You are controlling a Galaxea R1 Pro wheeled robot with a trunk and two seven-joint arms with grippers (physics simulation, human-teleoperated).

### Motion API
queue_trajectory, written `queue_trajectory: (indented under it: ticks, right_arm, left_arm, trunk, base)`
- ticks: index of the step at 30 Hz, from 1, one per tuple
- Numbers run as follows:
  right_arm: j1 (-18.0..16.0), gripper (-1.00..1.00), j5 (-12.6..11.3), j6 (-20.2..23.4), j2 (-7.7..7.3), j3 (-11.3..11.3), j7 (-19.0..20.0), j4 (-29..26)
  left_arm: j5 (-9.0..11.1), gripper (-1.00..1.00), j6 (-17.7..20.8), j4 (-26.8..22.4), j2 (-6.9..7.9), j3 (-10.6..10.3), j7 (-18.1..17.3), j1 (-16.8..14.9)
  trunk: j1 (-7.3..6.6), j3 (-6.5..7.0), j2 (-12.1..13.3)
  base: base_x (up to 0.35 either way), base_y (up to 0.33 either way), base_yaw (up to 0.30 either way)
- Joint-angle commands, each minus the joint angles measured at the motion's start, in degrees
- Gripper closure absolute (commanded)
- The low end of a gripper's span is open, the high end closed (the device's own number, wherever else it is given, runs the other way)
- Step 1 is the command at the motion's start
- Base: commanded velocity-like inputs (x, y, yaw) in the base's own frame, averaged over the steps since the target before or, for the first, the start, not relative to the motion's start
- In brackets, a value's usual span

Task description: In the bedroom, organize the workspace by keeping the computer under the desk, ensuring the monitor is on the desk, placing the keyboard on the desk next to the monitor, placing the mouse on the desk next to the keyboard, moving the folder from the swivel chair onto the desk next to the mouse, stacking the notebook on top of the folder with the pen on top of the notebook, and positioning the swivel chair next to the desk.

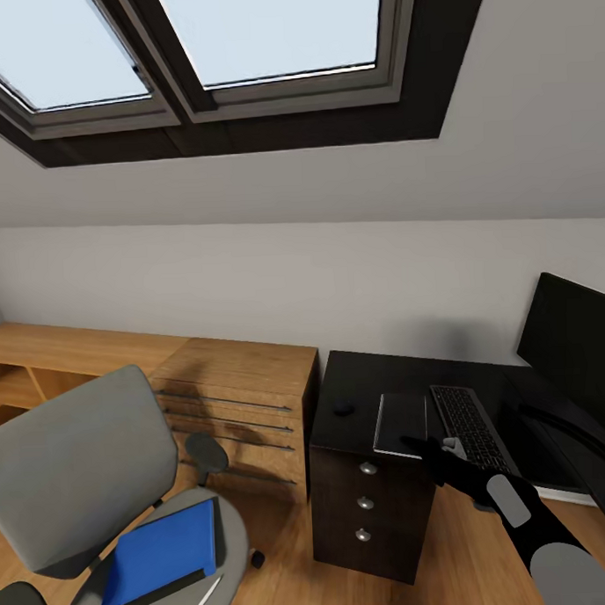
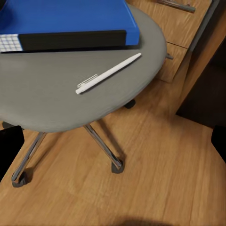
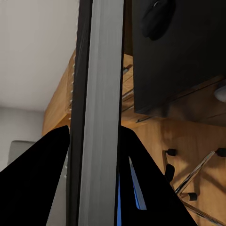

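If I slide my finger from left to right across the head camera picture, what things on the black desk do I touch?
Mouse → notebook, gripped at its near edge by the right gripper → keyboard → monitor.

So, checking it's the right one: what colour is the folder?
Bright blue folder with a dark spine, clearest in the left wrist view.
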Motion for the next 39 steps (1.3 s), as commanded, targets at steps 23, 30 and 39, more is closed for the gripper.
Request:
queue_trajectory:
  ticks: [23,30,39]
  right_arm:
    - [-0.05,1.0,-0.19,0.39,0.02,-0.24,0.1,0.0]
    - [-0.05,1.0,-0.18,0.39,0.02,-0.21,0.09,0.0]
    - [-0.05,1.0,-0.19,0.39,-0.01,-0.21,0.11,0.0]
  left_arm:
    - [0.64,-1.0,-0.04,0.03,0.01,-0.42,-0.19,-0.04]
    - [0.62,-1.0,-0.04,0.03,0.01,-0.42,-0.19,-0.04]
    - [0.64,-1.0,-0.04,0.03,0.01,-0.42,-0.19,-0.04]
  trunk:
    - [0.01,-0.08,-0.06]
    - [0.01,-0.08,-0.06]
    - [0.01,-0.08,-0.06]
  base:
    - [0.011,-0.067,0.0]
    - [0.193,-0.06,0.0]
    - [0.033,-0.01,0.0]
